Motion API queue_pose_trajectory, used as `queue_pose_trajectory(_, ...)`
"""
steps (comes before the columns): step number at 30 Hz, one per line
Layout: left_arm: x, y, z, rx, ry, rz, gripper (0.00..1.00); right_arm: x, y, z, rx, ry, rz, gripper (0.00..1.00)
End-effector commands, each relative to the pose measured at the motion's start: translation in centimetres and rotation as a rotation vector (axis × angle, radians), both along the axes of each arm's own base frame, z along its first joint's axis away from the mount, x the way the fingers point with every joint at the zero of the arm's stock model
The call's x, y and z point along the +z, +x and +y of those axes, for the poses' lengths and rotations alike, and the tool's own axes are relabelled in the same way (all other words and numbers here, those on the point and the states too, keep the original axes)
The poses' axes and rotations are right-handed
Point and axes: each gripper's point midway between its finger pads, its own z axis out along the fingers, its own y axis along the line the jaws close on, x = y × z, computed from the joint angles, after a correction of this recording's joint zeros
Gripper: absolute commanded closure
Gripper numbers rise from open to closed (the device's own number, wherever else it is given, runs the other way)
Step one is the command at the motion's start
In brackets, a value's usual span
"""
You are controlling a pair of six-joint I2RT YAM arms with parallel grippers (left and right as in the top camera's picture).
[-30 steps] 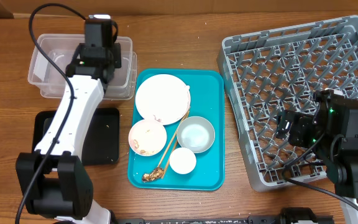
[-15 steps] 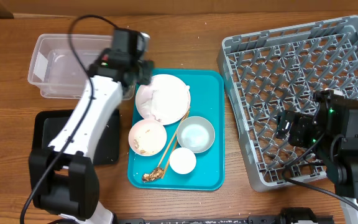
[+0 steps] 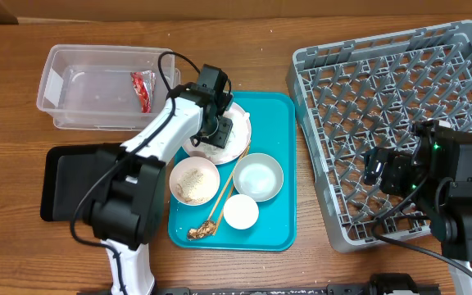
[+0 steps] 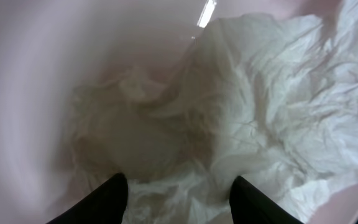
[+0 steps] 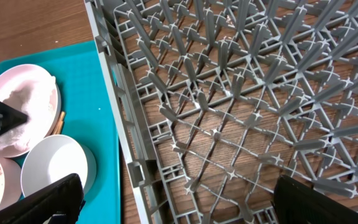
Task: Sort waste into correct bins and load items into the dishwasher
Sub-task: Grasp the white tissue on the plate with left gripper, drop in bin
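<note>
Left gripper (image 3: 220,132): swung from tub (image 3: 88,105) to plate (image 3: 241,131) (red scrap (image 3: 142,90) now binned); part-open, empty.
Paper (image 4: 272,106): shallow pinch could drop it.

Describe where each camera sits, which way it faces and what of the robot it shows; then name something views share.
Overhead: above the table, looking straight down on tub, tray, rack, left arm and right arm.
Left wrist: on the left arm, close above paper on the plate; left gripper at the bottom.
Right wrist: over the rack's edge, facing rack and tray; right gripper at the bottom.
Shared: the plate shows in all three.
</note>
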Motion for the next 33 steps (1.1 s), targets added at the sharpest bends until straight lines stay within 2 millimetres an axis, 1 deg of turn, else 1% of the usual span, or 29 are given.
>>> queue_pose_trajectory(1,-0.8,0.0,0.2,0.005,0.015,0.016,0.47,1.5,0.2,-0.1,0.003,-0.012,-0.045,0.0)
queue_pose_trajectory(2,-0.8,0.0,0.2,0.004,0.015,0.015,0.51,1.5,0.2,-0.1,0.003,-0.012,-0.045,0.0)
queue_pose_trajectory(4,-0.6,0.2,0.2,0.006,0.019,0.007,0.78,1.5,0.3,-0.1,0.003,-0.012,-0.046,0.0)
queue_pose_trajectory(5,-0.5,0.3,0.2,0.006,0.019,0.003,0.96,1.5,0.3,-0.1,0.003,-0.012,-0.046,0.0)
queue_pose_trajectory(7,0.1,0.6,0.2,0.01,0.019,-0.004,0.96,1.5,0.2,-0.1,0.003,-0.011,-0.045,0.0)
queue_pose_trajectory(9,1.3,1.2,0.3,0.015,0.018,-0.021,0.96,1.5,0.2,-0.1,0.003,-0.011,-0.045,0.0)
queue_pose_trajectory(10,2.7,2.0,0.5,0.023,0.026,-0.047,0.96,1.5,0.2,-0.1,0.003,-0.012,-0.045,0.0)
queue_pose_trajectory(13,5.9,3.4,1.4,0.047,0.044,-0.104,0.96,1.5,0.3,-0.1,0.003,-0.012,-0.046,0.0)
queue_pose_trajectory(14,8.2,4.4,2.1,0.069,0.049,-0.151,0.96,1.5,0.3,-0.1,0.003,-0.012,-0.046,0.0)
queue_pose_trajectory(17,11.9,5.9,3.9,0.117,0.042,-0.236,0.96,1.5,0.3,-0.1,0.003,-0.011,-0.046,0.0)
queue_pose_trajectory(19,13.7,6.7,5.2,0.151,0.031,-0.28,0.96,1.5,0.3,-0.1,0.003,-0.012,-0.046,0.0)
queue_pose_trajectory(21,15.2,7.3,7.2,0.198,0.027,-0.32,0.96,1.5,0.3,-0.1,0.003,-0.012,-0.046,0.0)
queue_pose_trajectory(23,15.9,7.8,9.3,0.244,0.032,-0.346,0.96,1.5,0.3,-0.1,0.003,-0.012,-0.046,0.0)
queue_pose_trajectory(27,16.1,8.9,13.9,0.341,0.046,-0.375,0.96,1.5,0.3,-0.1,0.003,-0.011,-0.046,0.0)
queue_pose_trajectory(30,16.0,9.4,16.2,0.39,0.051,-0.389,0.94,1.5,0.3,-0.1,0.003,-0.011,-0.046,0.0)
queue_pose_trajectory(32,15.9,9.7,17.3,0.413,0.052,-0.397,0.93,1.5,0.3,-0.1,0.003,-0.011,-0.046,0.0)
queue_pose_trajectory(33,15.8,9.8,17.9,0.424,0.054,-0.399,0.91,1.5,0.3,-0.1,0.003,-0.011,-0.046,0.0)
